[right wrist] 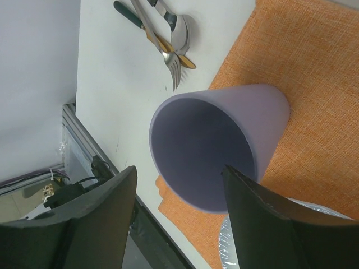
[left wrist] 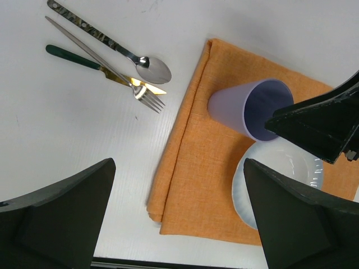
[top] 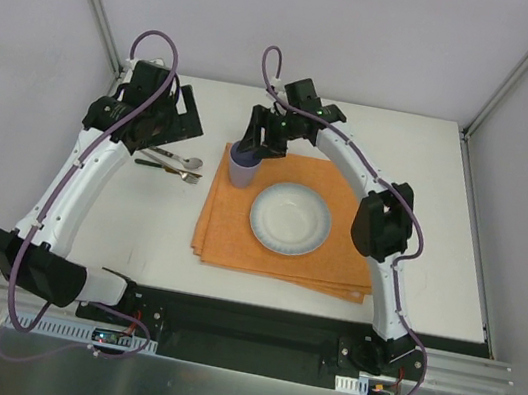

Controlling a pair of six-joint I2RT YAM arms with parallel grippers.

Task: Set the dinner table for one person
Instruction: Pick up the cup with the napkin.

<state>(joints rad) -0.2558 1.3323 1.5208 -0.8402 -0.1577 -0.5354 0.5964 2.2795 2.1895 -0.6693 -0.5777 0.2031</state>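
The white dinner table point(top: 137, 227) carries an orange folded placemat point(top: 334, 265) with a white plate point(top: 290, 218) in its middle. A purple cup point(top: 241, 168) stands upright on the placemat's far left corner. My right gripper point(top: 252, 147) is open right over the cup point(right wrist: 224, 140); one finger is over its mouth and the other outside its rim, and neither presses on it. My left gripper point(top: 179, 128) is open and empty, above the table to the left of the placemat point(left wrist: 207, 168). A spoon point(left wrist: 151, 67), a fork point(left wrist: 147, 96) and a green-handled knife point(left wrist: 73, 56) lie together beside the placemat.
The cutlery pile point(top: 173, 164) lies on the table just left of the placemat, under my left arm. Grey walls close the table at the back and sides. A black strip and a metal rail point(top: 251, 332) run along the near edge by the arm bases.
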